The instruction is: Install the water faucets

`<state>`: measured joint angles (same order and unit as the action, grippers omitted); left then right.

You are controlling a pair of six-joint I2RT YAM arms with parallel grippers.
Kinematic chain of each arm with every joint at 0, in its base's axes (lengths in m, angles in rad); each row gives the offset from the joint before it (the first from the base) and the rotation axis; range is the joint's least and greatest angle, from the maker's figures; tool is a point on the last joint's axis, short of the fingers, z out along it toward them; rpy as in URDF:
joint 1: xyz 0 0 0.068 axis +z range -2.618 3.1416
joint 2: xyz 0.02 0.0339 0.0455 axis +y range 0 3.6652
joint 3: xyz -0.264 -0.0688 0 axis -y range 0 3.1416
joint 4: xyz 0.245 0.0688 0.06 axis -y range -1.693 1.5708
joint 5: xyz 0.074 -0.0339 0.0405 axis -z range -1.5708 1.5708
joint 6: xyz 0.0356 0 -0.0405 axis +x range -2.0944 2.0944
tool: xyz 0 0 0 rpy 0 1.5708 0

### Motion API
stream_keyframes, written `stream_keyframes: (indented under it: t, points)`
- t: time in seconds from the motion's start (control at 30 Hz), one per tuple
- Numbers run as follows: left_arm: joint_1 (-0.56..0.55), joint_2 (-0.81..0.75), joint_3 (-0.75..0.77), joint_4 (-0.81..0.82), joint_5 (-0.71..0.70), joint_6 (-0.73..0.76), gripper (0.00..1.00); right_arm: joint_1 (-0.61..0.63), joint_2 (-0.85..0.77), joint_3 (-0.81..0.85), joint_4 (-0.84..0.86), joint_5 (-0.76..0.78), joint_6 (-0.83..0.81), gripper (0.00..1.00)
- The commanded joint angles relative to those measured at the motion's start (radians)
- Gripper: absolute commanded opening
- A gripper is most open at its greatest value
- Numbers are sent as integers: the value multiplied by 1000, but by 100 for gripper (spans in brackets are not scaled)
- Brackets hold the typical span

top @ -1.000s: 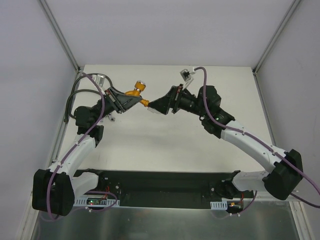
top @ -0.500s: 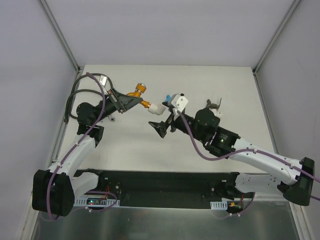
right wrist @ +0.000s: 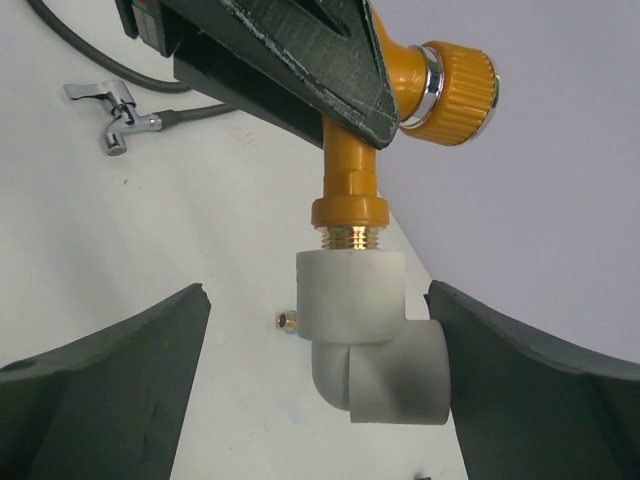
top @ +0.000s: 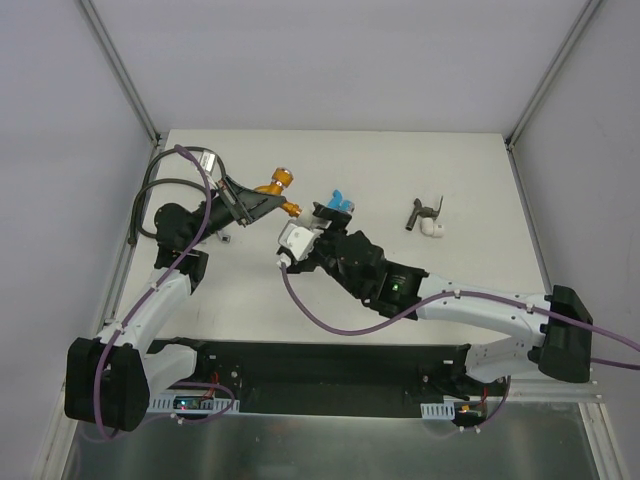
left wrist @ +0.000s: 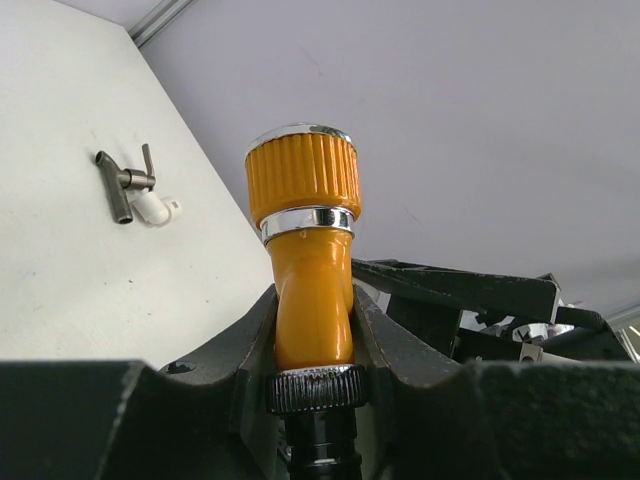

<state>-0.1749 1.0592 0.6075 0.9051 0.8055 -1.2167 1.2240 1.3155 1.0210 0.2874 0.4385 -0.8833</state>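
My left gripper point(top: 262, 200) is shut on the shiny orange faucet point(top: 274, 184) and holds it above the table; in the left wrist view the fingers clamp its neck point(left wrist: 312, 300). A white elbow fitting point(right wrist: 375, 340) sits screwed on the faucet's threaded end point(right wrist: 352, 235). My right gripper point(right wrist: 318, 295) is open, with a finger on each side of that elbow, the right one close to it. In the top view the right gripper point(top: 303, 222) sits just below the faucet's end. The blue faucet point(top: 340, 202) lies beside it. The dark grey-brown faucet point(top: 423, 209) lies at the right.
A white elbow point(top: 435, 229) lies against the dark faucet, also seen in the left wrist view point(left wrist: 155, 208). A black hose point(top: 150, 190) with a silver fitting point(right wrist: 115, 118) lies at the table's left edge. The blue faucet's brass end shows behind the elbow in the right wrist view.
My right arm pulled back, swung low and turned, and its open jaws now stand around the elbow. The left gripper has hardly moved.
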Motion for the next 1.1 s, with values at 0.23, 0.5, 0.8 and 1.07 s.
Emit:
stream_keyframes:
  t: [0.23, 0.5, 0.8, 1.07]
  points:
    - [9, -8, 52, 77, 17, -14, 0, 11, 79, 45, 211, 143, -138, 45]
    - [9, -15, 46, 129, 23, -15, 0, -4, 10, 77, 46, -16, 47, 2]
    - [9, -15, 25, 280, 37, -29, 0, -205, -102, 128, -152, -577, 473, 2]
    - [9, -11, 6, 454, 46, -49, 0, -357, -61, 206, -186, -958, 799, 2]
